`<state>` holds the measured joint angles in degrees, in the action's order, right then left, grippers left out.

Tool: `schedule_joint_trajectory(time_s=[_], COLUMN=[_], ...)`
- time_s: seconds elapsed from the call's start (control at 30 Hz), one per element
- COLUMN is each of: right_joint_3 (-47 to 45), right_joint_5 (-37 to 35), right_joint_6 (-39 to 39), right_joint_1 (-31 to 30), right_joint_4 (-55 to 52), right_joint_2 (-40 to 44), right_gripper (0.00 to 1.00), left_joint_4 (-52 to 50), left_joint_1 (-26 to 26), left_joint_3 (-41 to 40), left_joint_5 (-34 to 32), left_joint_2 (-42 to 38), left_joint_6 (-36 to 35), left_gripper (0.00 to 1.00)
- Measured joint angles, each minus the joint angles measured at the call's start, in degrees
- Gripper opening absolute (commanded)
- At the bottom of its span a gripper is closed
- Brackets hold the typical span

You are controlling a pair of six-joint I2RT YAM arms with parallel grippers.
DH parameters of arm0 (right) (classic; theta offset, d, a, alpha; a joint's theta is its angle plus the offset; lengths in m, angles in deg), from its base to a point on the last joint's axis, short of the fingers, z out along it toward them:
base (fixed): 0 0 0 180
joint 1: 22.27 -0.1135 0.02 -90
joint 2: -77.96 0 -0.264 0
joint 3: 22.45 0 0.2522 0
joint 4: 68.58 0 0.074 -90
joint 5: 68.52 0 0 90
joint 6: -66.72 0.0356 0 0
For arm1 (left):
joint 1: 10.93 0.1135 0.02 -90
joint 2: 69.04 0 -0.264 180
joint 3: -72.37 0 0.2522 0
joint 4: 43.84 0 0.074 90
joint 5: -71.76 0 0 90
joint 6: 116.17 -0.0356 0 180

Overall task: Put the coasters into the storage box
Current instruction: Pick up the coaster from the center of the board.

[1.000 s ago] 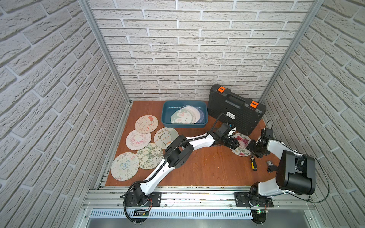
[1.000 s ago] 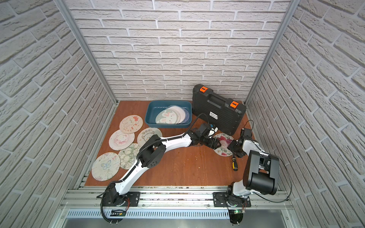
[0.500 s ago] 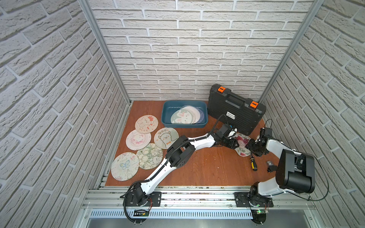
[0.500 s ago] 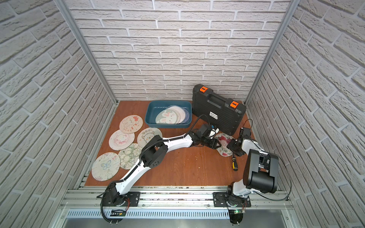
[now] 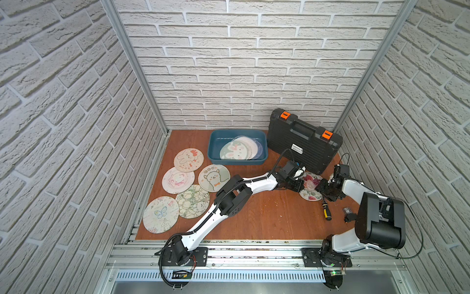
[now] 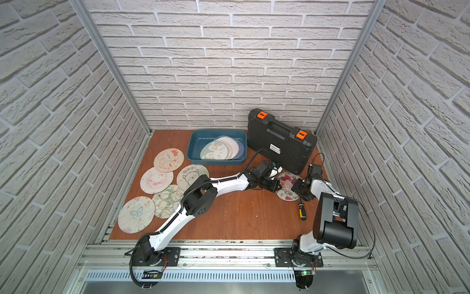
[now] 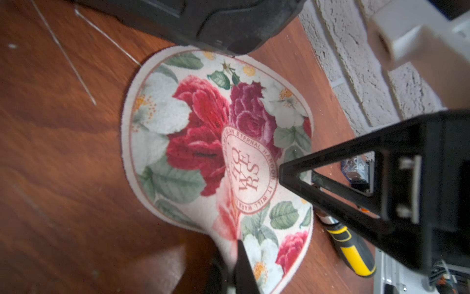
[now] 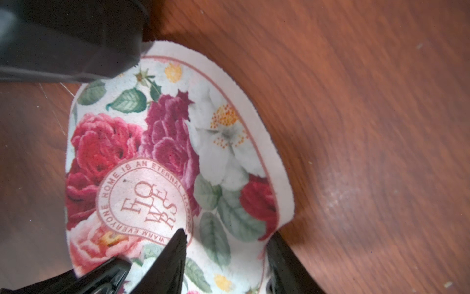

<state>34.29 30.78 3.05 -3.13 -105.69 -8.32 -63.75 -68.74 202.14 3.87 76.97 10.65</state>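
Observation:
A floral coaster [image 5: 310, 187] lies bent on the table in front of the black case, seen in both top views [image 6: 288, 188]. My left gripper [image 7: 232, 257] is shut on its near edge, pinching the fabric up into a fold. My right gripper [image 8: 229, 244] stands open at the opposite edge, one finger on top of the coaster [image 8: 162, 157], the other beside its rim. The teal storage box [image 5: 212, 146] at the back holds several coasters [image 5: 239, 151]. Several more coasters [image 5: 188, 159] lie flat at the left.
The black case [image 5: 302, 142] with orange latches stands close behind the floral coaster, overlapping its far edge. A yellow-handled screwdriver [image 5: 326, 210] and a small clear part [image 5: 347, 211] lie near the right arm. Brick walls enclose the table on three sides.
My left gripper has closed from wide open onto the floral coaster's edge. The coaster has buckled upward between the two grippers. The right gripper's jaws have kept the same opening.

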Motion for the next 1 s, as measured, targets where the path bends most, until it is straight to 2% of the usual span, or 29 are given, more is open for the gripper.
schedule_joint_trajectory(time_s=[0.27,0.47,0.73,1.0], right_joint_3=[0.0,0.9,4.4,6.9], right_joint_5=[-0.4,-1.2,-6.0,-9.6], right_joint_6=[0.0,0.0,0.0,0.0], right_joint_1=[-2.2,-5.0,-12.5,-19.3], right_joint_4=[-1.8,-3.2,-6.5,-8.5], right_joint_2=[3.2,7.0,12.1,15.6], right_gripper=[0.52,0.52,0.52,0.52], left_joint_4=[-2.6,-6.1,-7.6,-9.3], left_joint_1=[-0.5,-0.3,0.5,3.1], left_joint_3=[-5.2,-9.9,-16.6,-23.6], left_joint_5=[-9.3,-17.3,-25.6,-30.7], left_joint_2=[-5.0,-11.9,-22.1,-30.7], left_joint_6=[-6.3,-12.0,-17.4,-18.8], left_gripper=[0.00,0.00,0.00,0.00])
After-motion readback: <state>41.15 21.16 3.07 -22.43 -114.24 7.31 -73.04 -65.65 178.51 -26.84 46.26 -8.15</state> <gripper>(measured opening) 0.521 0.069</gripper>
